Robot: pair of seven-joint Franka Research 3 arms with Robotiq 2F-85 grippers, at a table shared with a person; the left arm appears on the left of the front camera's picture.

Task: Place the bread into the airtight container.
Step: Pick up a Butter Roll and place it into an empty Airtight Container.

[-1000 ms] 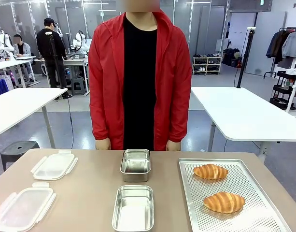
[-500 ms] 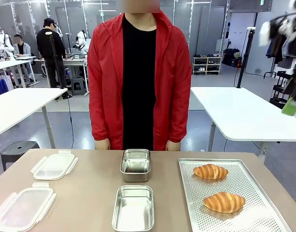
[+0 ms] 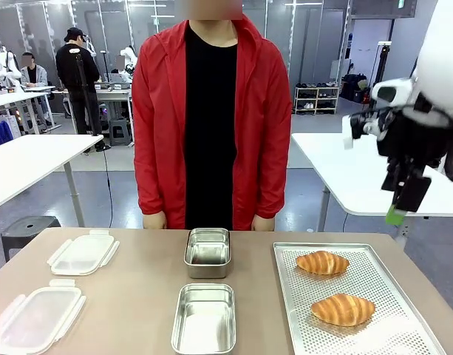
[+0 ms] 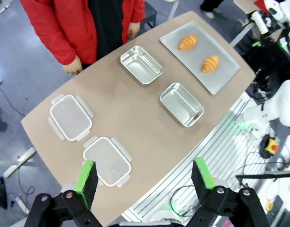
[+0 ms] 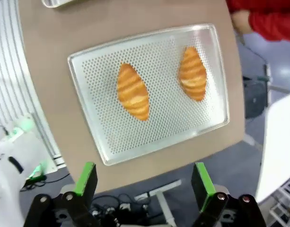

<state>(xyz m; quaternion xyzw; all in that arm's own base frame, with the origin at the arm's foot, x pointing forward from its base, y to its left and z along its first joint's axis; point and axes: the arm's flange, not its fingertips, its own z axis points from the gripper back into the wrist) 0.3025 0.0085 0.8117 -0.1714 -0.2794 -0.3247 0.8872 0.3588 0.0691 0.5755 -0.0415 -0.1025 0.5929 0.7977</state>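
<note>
Nearest the robot, the near lid [image 3: 34, 319] lies flat at the left of the tabletop [image 3: 137, 296]. The near container [image 3: 204, 325] sits in the middle, mouth up and bare inside, so it looks ready to be filled. To its right is the perforated tray [image 3: 374, 279], which keeps the baked goods off the tabletop. The near bread [image 3: 343, 309] rests on it toward the robot, with the far bread [image 3: 322, 262] behind it, the two well apart. Neither has reached a container, so the task seems yet to begin.

Farther back stand the far container [image 3: 208, 251], also open and bare, and the far lid [image 3: 83, 254] at the left. Both lids lie away from their boxes, probably so nothing blocks the way in. At the far edge the person's hands [image 3: 157, 220] hang by the tabletop, touching nothing.

The right jaws hang high above the tray's side of the tabletop. Their green pads [image 5: 85, 179] are spread wide with nothing between them, and both breads lie far below. The left jaws are equally wide apart and unladen, with pads [image 4: 86, 182] held high over the lid side and the whole layout beneath. By position, the right arm looks better placed to fetch a bread.
</note>
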